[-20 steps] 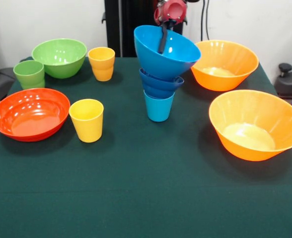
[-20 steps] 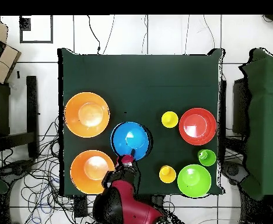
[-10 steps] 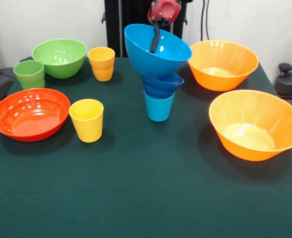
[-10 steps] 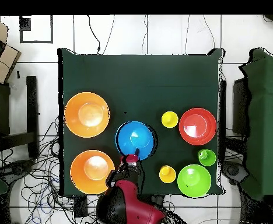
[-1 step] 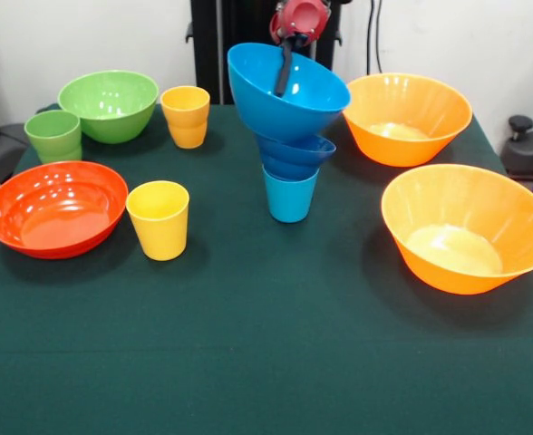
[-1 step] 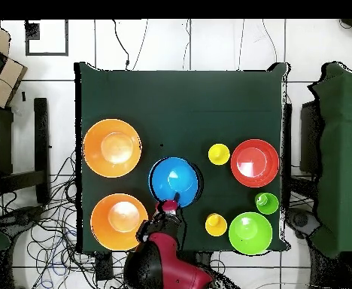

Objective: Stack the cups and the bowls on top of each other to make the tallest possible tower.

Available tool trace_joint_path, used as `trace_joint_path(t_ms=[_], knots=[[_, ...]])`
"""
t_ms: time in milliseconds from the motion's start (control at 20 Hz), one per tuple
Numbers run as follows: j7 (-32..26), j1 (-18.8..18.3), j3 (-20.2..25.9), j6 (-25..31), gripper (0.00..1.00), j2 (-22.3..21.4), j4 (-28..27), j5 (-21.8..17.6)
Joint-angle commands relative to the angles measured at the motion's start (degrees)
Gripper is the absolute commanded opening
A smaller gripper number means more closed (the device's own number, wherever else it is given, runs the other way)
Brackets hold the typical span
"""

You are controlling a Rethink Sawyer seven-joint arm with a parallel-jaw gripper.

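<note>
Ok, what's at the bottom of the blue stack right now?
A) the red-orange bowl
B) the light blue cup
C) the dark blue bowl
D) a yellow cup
B: in the front view the light blue cup stands on the table, with the dark blue bowl on it and the tilted light blue bowl on top.

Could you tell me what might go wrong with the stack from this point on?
The medium light blue bowl sits tilted on the small dark blue bowl, with the gripper at its far rim; on release it could slide off. The base is only a light blue cup, so any nudge might topple the tower.
</note>
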Motion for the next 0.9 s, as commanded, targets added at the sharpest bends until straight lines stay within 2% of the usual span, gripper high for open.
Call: trace_joint_path(t_ms=[50,250,900], knots=[[14.2,1.4,3.0,-2.4,0.00,1.3,-0.5,1.6],[14.7,2.7,3.0,-3.0,0.00,1.6,-0.5,2.7],[15.4,2.5,2.5,-4.4,0.00,3.1,-0.8,1.5]])
